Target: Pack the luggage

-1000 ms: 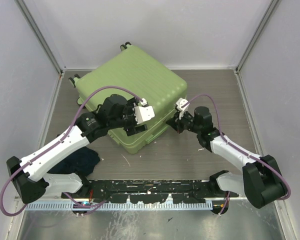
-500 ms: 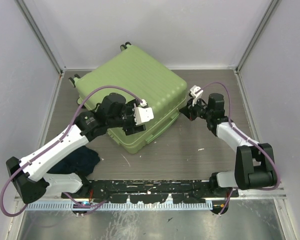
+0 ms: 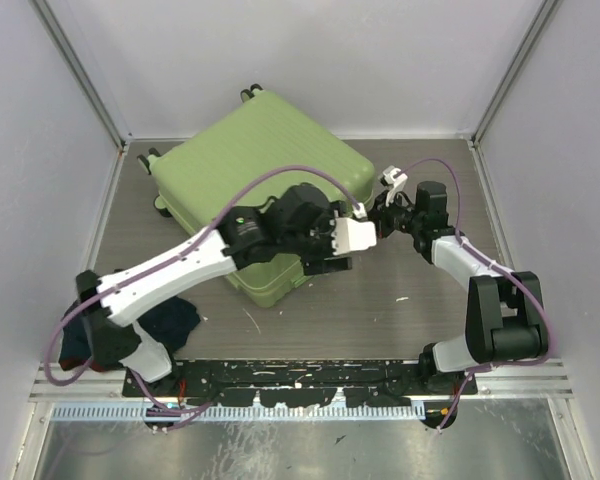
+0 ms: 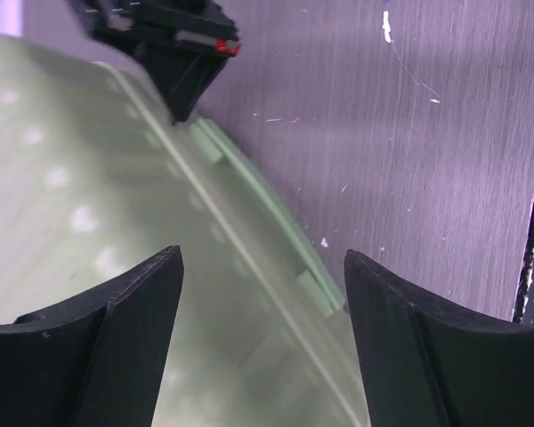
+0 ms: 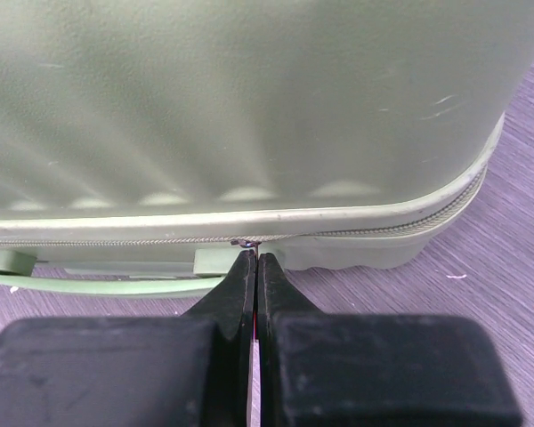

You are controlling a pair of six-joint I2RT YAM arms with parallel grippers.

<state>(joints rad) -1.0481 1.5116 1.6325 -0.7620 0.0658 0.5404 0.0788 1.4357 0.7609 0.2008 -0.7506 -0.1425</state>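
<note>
the luggage (image 3: 260,190) lies closed and flat, upper middle of the top view: a stiff, slick shell (probably heavy), best taken by its handle (image 5: 89,286). left gripper (image 4: 262,258) hangs spread over its edge; right gripper (image 5: 256,260) is pressed together at the zipper (image 5: 116,240).

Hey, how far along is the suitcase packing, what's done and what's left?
Done: the luggage lies with its lid down. In hand: the right end effector is shut at the zipper line; the left end effector hangs open over it. Left: probably zipping it round; how much is zipped is unclear. A dark cloth lies outside on the table.
</note>
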